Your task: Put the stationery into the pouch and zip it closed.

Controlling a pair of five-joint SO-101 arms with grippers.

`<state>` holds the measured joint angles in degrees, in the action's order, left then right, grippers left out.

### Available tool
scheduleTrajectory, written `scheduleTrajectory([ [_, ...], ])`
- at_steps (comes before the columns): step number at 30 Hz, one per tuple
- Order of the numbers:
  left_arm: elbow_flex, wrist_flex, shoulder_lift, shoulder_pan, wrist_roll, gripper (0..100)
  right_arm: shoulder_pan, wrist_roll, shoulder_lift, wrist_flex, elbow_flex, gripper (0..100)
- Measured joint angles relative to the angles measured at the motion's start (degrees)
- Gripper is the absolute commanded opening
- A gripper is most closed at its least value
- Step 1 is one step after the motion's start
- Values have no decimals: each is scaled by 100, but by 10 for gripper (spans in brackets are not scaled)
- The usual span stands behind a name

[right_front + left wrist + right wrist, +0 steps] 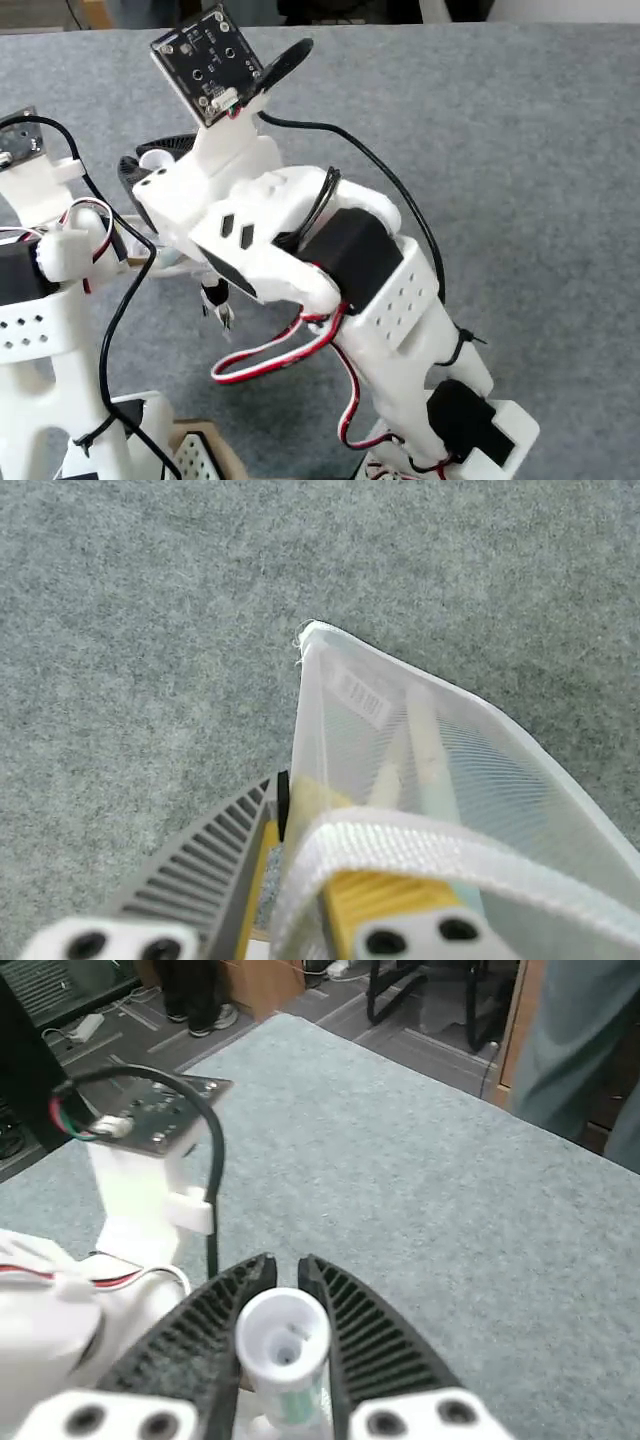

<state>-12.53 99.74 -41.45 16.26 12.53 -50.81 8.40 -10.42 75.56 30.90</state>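
Pouch of white mesh, pens inside, sits over the grey table, its rim pinched tight in my left pincer; my right pincer is clamped round a white tube; loading step, I judge; next, line the tube over the mouth.

Right arm spans the middle, pouch by left arm, grey mat free rightward

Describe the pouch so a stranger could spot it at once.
On the grey table, find the left gripper. It clamps the pouch: a white see-through mesh bag with pale pens inside, unlike the solid white tube in the right gripper.
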Motion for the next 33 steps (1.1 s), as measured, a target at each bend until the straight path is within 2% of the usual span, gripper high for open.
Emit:
scheduleTrajectory([
  [7, 0, -26, 0, 0, 0, 29, -185, 0, -237, 308, 167, 12],
  [12, 0, -53, 0, 0, 0, 29, -167, 0, -281, 308, -229, 12],
  [20, 0, -53, 0, 0, 0, 29, -167, 0, -281, -202, -1011, 12],
  [29, 0, -53, 0, 0, 0, 29, -44, 0, -281, -220, -1319, 12],
  [33, 0, -53, 0, 0, 0, 29, -53, -501, -281, -220, -1336, 12],
])
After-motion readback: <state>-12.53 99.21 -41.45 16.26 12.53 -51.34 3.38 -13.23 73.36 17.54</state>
